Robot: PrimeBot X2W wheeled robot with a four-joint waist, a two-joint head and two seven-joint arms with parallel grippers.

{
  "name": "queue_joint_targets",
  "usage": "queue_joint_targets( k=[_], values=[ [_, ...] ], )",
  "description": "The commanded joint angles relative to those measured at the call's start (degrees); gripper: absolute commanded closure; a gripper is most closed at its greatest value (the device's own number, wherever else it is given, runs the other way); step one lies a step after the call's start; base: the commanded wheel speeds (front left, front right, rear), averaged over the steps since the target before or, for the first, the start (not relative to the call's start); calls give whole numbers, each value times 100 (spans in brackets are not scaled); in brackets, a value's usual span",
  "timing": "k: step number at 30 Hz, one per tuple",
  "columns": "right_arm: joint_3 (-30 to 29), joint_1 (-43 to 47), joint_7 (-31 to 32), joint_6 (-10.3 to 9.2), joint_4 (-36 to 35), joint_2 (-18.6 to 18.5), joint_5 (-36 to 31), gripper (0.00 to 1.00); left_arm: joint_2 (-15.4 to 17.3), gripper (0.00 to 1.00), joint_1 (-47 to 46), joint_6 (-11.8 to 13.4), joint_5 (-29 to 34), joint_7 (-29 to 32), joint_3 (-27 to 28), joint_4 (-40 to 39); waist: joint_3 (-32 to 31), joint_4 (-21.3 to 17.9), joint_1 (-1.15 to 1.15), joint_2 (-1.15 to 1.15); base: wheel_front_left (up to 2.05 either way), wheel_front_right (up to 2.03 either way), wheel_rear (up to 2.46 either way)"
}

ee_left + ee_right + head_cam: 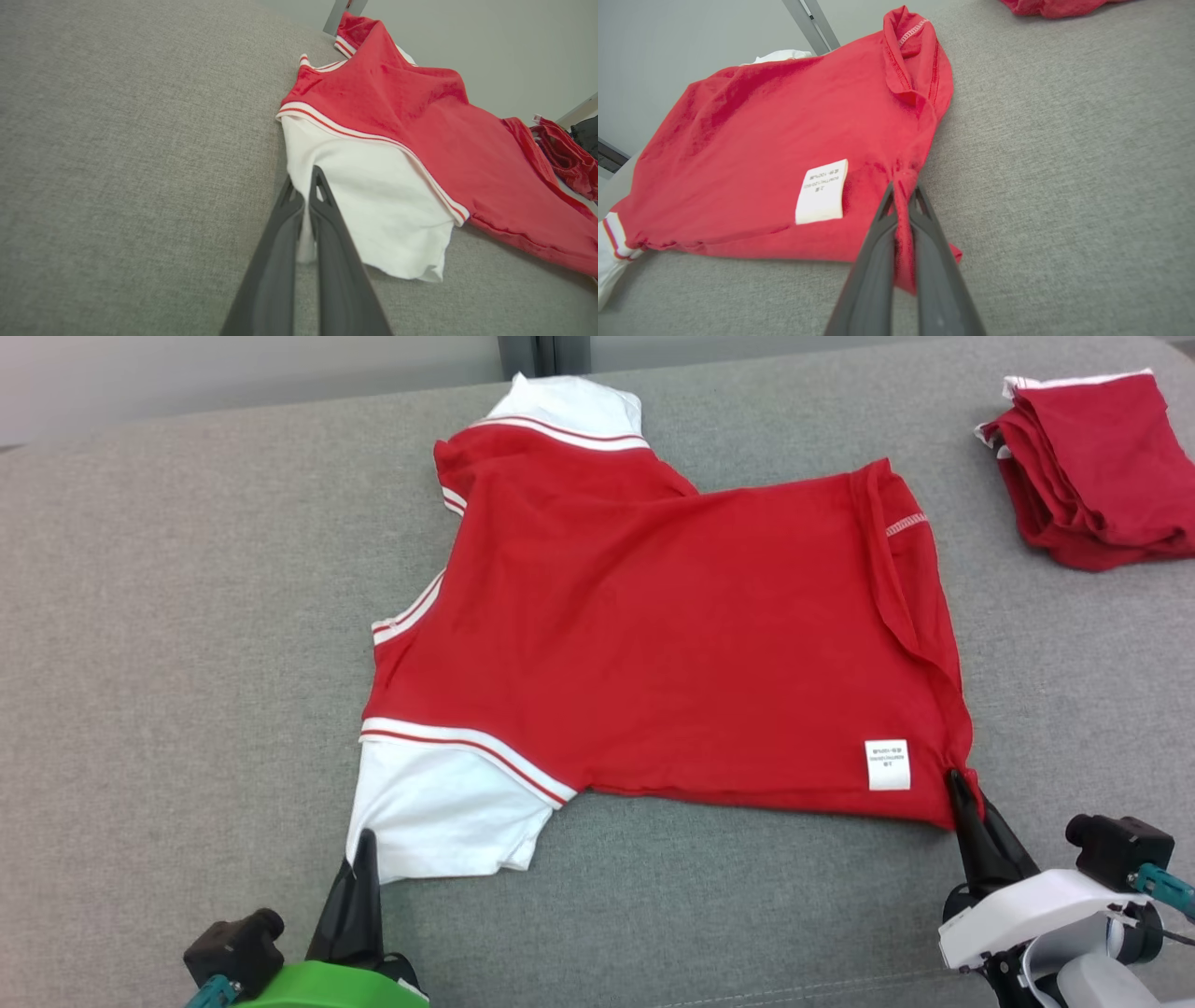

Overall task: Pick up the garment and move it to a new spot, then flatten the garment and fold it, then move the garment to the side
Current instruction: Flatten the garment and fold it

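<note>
Grey fabric surface [187, 616], woven texture, runs edge to edge. Folded red pile [1092, 467] w/ bit of white trim sits on it at approx 2 o'clock. Pale wall [233, 373] behind at 11 o'clock; grey post [541, 353] at 12 o'clock.

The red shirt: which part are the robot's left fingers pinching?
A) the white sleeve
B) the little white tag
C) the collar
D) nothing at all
A: the left fingers are shut on the edge of the white sleeve of the red shirt.
</note>
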Motion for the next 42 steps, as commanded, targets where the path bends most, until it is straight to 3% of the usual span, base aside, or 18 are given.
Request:
queue_joint_targets(
  k=[1,7,8,9,10,17,27,35,42],
  values=[
    [-45,85,-24,0,57,25,-54,100,-27,100,31,-43,86,-15,7,72,-158,62,1,0,0,0,0],
    [-131,-73,-25,0,304,143,-114,100,-64,100,-205,-139,261,-15,73,401,-295,72,1,0,0,0,0],
    [-135,-101,-24,0,378,154,-130,85,-66,95,-229,-136,322,-16,94,461,-322,68,1,0,0,0,0],
    [-126,-127,-24,0,431,150,-175,14,-68,59,-248,-148,365,-16,108,504,-341,67,1,0,0,0,0],
    [-121,-174,-24,0,474,147,-230,0,-70,2,-285,-158,420,-16,145,524,-369,67,1,0,0,0,0],
    [-360,-302,-24,0,396,184,-598,0,-81,0,-351,-189,847,-16,556,345,-573,63,1,0,0,0,0],
    [-951,265,-20,0,-793,448,-1384,0,-89,0,-17,-190,1495,-15,1365,-602,-823,94,1,0,0,0,0],
    [-1266,917,-20,0,-1617,608,-1850,0,-89,0,340,-194,2073,-14,1569,-1161,-921,104,1,0,0,0,0],
    [-1353,1170,-20,0,-1721,696,-2008,0,-89,0,424,-215,2153,-15,1617,-1194,-932,71,1,0,0,0,0]
  ],
)
